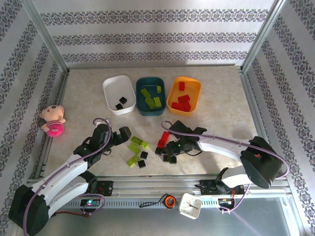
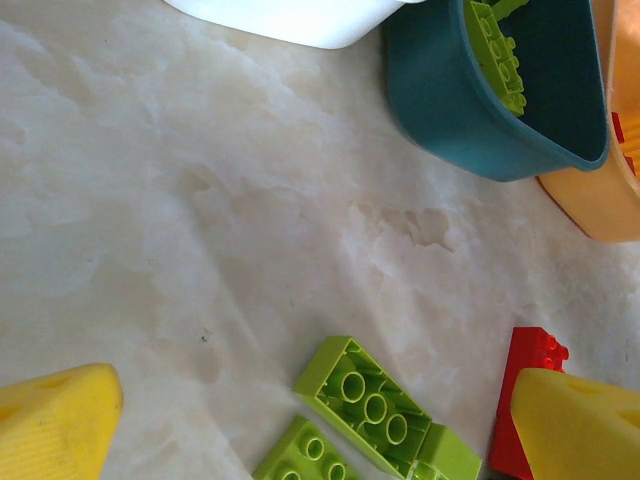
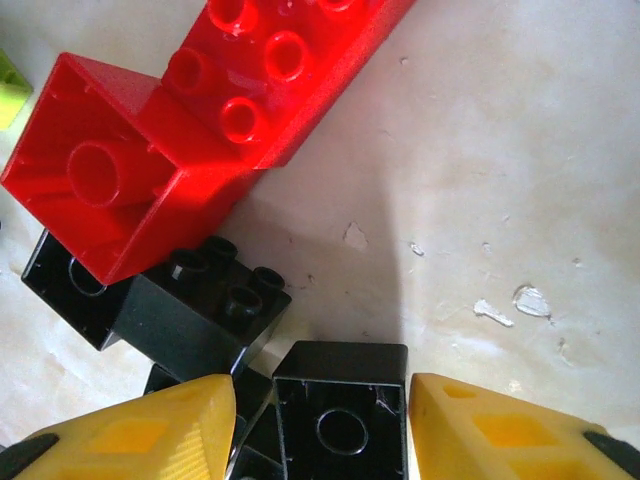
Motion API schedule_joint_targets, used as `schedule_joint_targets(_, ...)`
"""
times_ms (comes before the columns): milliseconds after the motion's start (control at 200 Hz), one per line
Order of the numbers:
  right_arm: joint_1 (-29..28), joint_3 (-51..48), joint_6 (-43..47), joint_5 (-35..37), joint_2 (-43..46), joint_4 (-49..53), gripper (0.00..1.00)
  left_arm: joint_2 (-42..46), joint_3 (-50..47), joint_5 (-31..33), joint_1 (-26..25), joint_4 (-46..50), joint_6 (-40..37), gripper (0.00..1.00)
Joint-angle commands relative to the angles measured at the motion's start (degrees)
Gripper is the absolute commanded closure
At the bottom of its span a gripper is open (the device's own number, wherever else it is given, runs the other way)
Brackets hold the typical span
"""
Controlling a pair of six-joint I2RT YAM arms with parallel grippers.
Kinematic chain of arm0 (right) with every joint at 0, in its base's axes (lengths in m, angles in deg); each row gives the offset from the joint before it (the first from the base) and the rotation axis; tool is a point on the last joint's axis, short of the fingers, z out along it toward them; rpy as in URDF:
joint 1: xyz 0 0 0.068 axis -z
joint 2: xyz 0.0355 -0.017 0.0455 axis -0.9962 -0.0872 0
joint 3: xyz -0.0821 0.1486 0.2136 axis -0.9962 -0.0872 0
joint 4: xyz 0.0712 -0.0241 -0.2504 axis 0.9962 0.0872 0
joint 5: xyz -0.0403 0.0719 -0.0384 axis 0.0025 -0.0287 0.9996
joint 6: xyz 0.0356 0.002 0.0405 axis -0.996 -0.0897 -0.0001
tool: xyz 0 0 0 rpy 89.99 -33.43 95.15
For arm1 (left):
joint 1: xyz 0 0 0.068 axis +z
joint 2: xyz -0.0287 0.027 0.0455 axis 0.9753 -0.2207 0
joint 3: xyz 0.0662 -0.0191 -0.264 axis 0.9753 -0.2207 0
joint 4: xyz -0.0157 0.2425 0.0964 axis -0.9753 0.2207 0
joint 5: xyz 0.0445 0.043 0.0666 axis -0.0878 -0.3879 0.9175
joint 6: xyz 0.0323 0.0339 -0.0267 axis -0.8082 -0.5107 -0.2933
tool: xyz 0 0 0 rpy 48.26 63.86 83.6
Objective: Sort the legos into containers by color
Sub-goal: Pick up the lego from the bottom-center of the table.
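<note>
The right gripper (image 3: 320,392) is down low on the table (image 1: 216,98), in the little heap of legos near the front. Its two yellow fingers (image 3: 140,430) stand one on each side of a black brick (image 3: 340,425) that lies upside down. One finger is right at the brick's edge and the other has a small gap beside it, so the brick is not squeezed and the gripper is not holding it yet. Just past it lie a second black brick (image 3: 200,310) and a big red brick (image 3: 200,110), touching each other. The left gripper (image 1: 123,133) is spread wide with nothing in it, and it hangs over a few loose green bricks (image 2: 365,400), one of them upside down. At the back of the table three tubs sit side by side: the white tub (image 1: 114,87) with two black bricks inside, the teal tub (image 1: 147,83) with green ones, and the orange tub (image 1: 194,88) with red ones. A pink doll (image 1: 53,120) lies far off on the left
</note>
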State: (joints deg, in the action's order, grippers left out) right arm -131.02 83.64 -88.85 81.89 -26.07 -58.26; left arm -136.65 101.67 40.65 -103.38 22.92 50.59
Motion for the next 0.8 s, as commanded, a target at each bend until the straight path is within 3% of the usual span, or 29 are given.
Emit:
schedule_joint_targets(0, -0.62, -1.29, 1.36, 5.07, -2.39, 5.05, 0.50, 0.62, -0.40, 0.61, 0.82, -0.31, 0.58, 0.00)
schedule_joint_targets(265, -0.74, -0.72, 2.68, 10.85, 0.72, 9.32, 0.48, 0.63, -0.93, 0.57, 1.06, -0.78, 0.94, 0.00)
schedule_joint_targets(460, -1.06, -1.46, 2.83, 7.89, 4.32, 5.86, 0.39, 0.59, -1.19, 0.48, 1.22, -0.65, 1.26, 0.00)
schedule_joint_targets(795, -1.18, -1.62, 2.69, 5.35, 0.71, 3.16, 0.38, 0.64, -1.38, 0.26, 1.31, -0.97, 1.75, 0.00)
